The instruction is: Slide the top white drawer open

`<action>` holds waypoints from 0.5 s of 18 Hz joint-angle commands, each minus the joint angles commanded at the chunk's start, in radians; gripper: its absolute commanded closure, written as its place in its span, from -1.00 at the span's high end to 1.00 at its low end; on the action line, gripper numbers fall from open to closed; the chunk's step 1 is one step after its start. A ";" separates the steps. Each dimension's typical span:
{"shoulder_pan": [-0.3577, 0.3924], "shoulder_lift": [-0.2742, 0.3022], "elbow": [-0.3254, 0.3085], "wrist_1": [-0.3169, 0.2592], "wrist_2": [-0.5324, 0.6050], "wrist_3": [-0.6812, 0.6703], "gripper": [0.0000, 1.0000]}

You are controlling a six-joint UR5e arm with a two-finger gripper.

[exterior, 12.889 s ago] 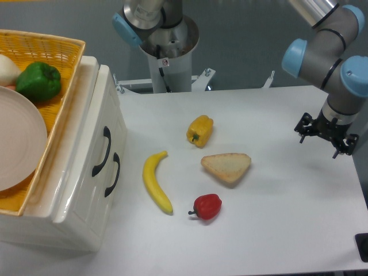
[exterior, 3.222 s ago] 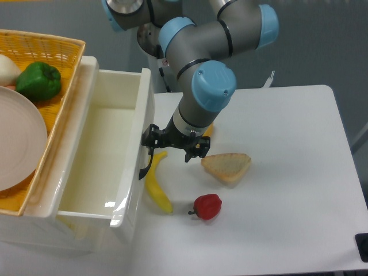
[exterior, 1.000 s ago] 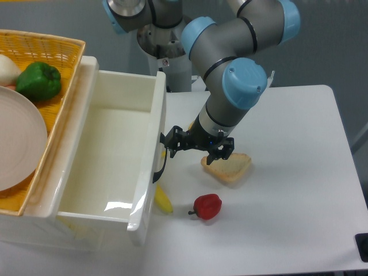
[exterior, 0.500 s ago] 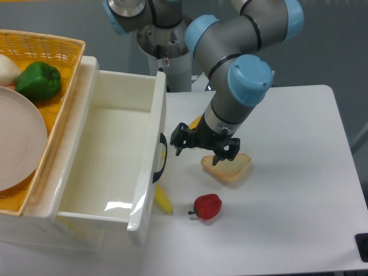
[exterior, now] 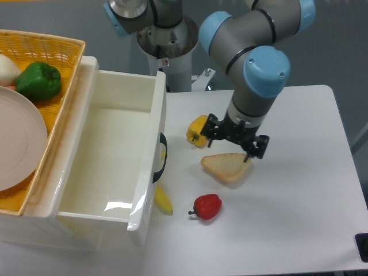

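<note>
The top white drawer [exterior: 109,155] stands slid far out of its cabinet, its glossy inside bare. Its black curved handle [exterior: 162,158] faces right on the front panel. My gripper [exterior: 232,138] hovers to the right of the drawer, clear of the handle, high above the bread slice [exterior: 226,167] and beside the yellow pepper [exterior: 197,129]. Its fingers [exterior: 254,148] stand apart with nothing between them, so it is open.
A yellow wicker basket [exterior: 43,52] on the cabinet top holds a plate [exterior: 17,144], a green pepper [exterior: 38,79] and a white onion. A banana [exterior: 163,199] lies partly under the drawer front. A red pepper [exterior: 207,206] sits below the bread.
The drawer was pulled out from shut to fully extended. In the last second my gripper moved right and up, away from the drawer.
</note>
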 joint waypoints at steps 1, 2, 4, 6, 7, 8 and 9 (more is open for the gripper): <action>0.017 -0.014 -0.002 0.002 0.006 0.040 1.00; 0.047 -0.029 -0.006 0.003 0.015 0.116 1.00; 0.074 -0.051 -0.008 0.002 0.046 0.260 1.00; 0.095 -0.064 -0.008 0.029 0.080 0.331 1.00; 0.098 -0.074 -0.008 0.055 0.087 0.351 1.00; 0.104 -0.080 -0.008 0.075 0.089 0.365 1.00; 0.106 -0.087 -0.008 0.086 0.089 0.371 1.00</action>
